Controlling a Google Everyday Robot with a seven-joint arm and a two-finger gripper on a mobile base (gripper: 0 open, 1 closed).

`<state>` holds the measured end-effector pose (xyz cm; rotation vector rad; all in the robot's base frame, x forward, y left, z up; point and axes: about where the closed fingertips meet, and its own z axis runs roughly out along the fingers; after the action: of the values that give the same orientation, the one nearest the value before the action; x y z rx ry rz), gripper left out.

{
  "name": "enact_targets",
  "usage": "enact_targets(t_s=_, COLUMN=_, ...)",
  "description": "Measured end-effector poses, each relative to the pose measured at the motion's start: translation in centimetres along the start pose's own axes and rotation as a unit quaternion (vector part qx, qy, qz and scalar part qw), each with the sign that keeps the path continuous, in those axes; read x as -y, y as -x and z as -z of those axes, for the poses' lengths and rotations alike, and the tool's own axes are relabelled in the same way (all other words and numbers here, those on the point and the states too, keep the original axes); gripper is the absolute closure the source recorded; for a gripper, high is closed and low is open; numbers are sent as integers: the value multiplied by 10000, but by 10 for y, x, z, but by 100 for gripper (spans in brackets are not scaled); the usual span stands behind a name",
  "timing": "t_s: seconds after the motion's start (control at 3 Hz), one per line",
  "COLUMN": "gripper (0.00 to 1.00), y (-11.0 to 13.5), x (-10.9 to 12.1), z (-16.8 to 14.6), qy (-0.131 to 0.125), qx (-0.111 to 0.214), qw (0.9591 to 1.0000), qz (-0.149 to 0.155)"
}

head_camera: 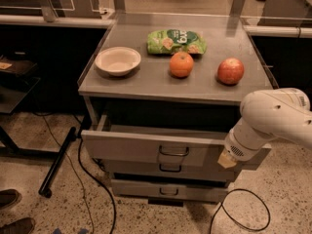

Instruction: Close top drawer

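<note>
We see the top drawer pulled well out from under the bench, its handle at the centre of the front panel. The gripper sits against the right end of that panel, at the tip of the white arm; we cannot tell whether it is open or closed. Pushing this far from the centre, we judge the drawer could skew and bind, or the gripper could slide off the panel's right edge. A hard shove might also set the orange and apple rolling.
</note>
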<state>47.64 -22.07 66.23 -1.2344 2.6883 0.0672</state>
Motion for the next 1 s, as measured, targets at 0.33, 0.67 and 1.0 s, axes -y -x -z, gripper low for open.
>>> enact_targets(t_s=0.33, gripper=100, y=20, x=20, z=-6, qy=-191, qx=109, qw=9998, qz=-39)
enact_targets(t_s=0.67, gripper=100, y=35, x=35, z=-16, qy=-319, qx=172, qw=9993, qz=-63)
enact_targets(t_s=1.0, gripper=100, y=42, x=41, z=-20, qy=-368, qx=204, qw=9991, qz=-57)
